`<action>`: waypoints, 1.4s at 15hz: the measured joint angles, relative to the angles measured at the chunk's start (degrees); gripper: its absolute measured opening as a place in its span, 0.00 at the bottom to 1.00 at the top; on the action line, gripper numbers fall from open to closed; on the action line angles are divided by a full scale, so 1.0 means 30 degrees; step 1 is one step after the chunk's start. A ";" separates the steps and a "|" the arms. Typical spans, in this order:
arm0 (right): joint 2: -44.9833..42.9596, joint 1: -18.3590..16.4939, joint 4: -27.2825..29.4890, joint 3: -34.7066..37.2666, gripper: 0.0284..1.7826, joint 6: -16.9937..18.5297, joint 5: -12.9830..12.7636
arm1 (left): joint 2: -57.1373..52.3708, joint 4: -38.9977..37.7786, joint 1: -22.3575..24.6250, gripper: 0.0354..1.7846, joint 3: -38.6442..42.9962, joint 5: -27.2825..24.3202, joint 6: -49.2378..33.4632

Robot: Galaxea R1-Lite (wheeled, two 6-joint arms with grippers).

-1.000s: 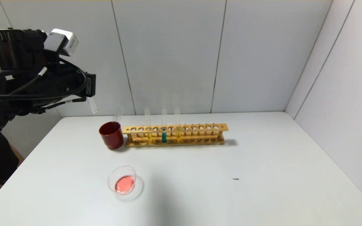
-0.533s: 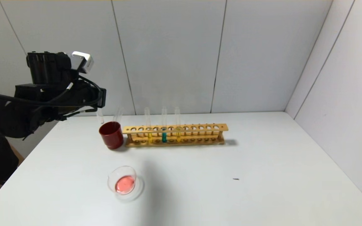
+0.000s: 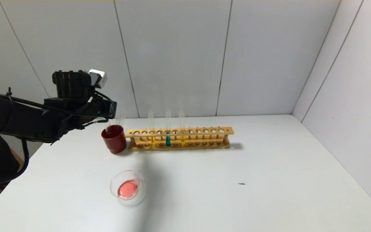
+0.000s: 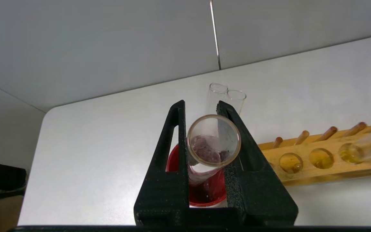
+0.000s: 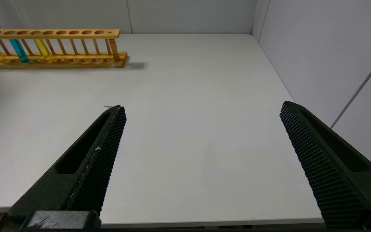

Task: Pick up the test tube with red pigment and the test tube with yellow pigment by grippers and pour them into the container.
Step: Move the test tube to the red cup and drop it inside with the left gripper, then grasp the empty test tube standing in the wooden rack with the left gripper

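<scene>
The surface (image 3: 204,180) carries a rack (image 3: 179,138) at the far middle with 2 yellow tubes (image 3: 153,129) flanking 1 teal tube (image 3: 168,129). Just left of it stands a dark red cup (image 3: 114,138) with other clear tubes in it; the glass dish (image 3: 126,187), holding pink-red liquid, sits nearer, well apart.

The left claw (image 4: 212,141) is clamped on the emptied red tube (image 4: 213,145), its round end above or just inside the cup. In my judgement the step is dropping this tube off: keep it upright, centre it over the cup, lower it clear of the other tubes, then release gently.

The right claw (image 5: 201,135) hangs wide open, idle over the near right.

No writing is legible.
</scene>
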 joint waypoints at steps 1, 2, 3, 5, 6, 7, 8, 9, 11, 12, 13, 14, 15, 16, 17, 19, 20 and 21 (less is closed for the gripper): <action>0.0000 0.0000 0.0008 0.0000 0.98 0.0000 0.0008 | 0.0423 -0.0037 0.0126 0.18 -0.0195 -0.0008 -0.0110; 0.0000 0.0000 0.0008 0.0000 0.98 0.0000 0.0000 | 0.0805 -0.0069 0.0256 0.18 -0.0370 -0.0008 -0.0183; 0.0000 0.0000 0.0008 0.0000 0.98 0.0000 0.0008 | 0.1117 -0.0069 0.0337 0.18 -0.0524 -0.0024 -0.0203; 0.0000 0.0000 0.0008 0.0000 0.98 0.0000 0.0000 | 0.1662 -0.0069 0.0475 0.18 -0.0776 -0.0037 -0.0386; 0.0000 0.0000 0.0000 0.0000 0.98 0.0000 0.0008 | 0.1910 -0.0069 0.0520 0.18 -0.0902 -0.0061 -0.0670; 0.0000 0.0000 0.0008 0.0000 0.98 0.0000 0.0000 | 0.2121 -0.0069 0.0528 0.18 -0.1040 -0.0073 -0.0947; 0.0000 0.0000 0.0008 0.0000 0.98 0.0000 0.0008 | 0.2361 -0.0069 0.0520 0.18 -0.1243 -0.0073 -0.1150; 0.0000 0.0000 0.0008 0.0000 0.98 0.0000 0.0000 | 0.2564 -0.0069 0.0512 0.19 -0.1434 -0.0081 -0.1252; 0.0000 0.0000 0.0008 0.0000 0.98 0.0000 0.0008 | 0.2865 -0.0069 0.0528 0.24 -0.1601 -0.0069 -0.1430; 0.0000 0.0000 0.0008 0.0000 0.98 0.0000 0.0000 | 0.2930 -0.0069 0.0528 0.28 -0.1629 -0.0045 -0.1430; 0.0000 0.0000 0.0000 0.0000 0.98 0.0000 0.0000 | 0.2958 -0.0069 0.0512 0.35 -0.1638 -0.0045 -0.1434; 0.0000 0.0000 0.0008 0.0000 0.98 0.0000 0.0008 | 0.2958 -0.0061 0.0496 0.44 -0.1638 -0.0045 -0.1430; 0.0000 0.0000 0.0000 0.0000 0.98 0.0000 0.0008 | 0.2918 -0.0061 0.0504 0.53 -0.1638 -0.0045 -0.1434; 0.0000 0.0000 0.0000 0.0000 0.98 0.0000 0.0008 | 0.2828 -0.0061 0.0512 0.64 -0.1617 -0.0033 -0.1434; 0.0000 0.0000 0.0008 0.0000 0.98 0.0000 0.0008 | 0.2682 -0.0061 0.0504 0.73 -0.1564 -0.0033 -0.1422; 0.0000 0.0000 0.0008 0.0000 0.98 0.0000 0.0008 | 0.2276 -0.0053 0.0496 0.87 -0.1508 -0.0008 -0.1378; 0.0000 0.0000 0.0008 0.0000 0.98 0.0000 0.0008 | 0.1991 -0.0024 0.0496 0.92 -0.1479 -0.0008 -0.1361; 0.0000 0.0000 0.0008 0.0000 0.98 0.0000 0.0000 | 0.1642 -0.0016 0.0496 0.95 -0.1443 0.0000 -0.1333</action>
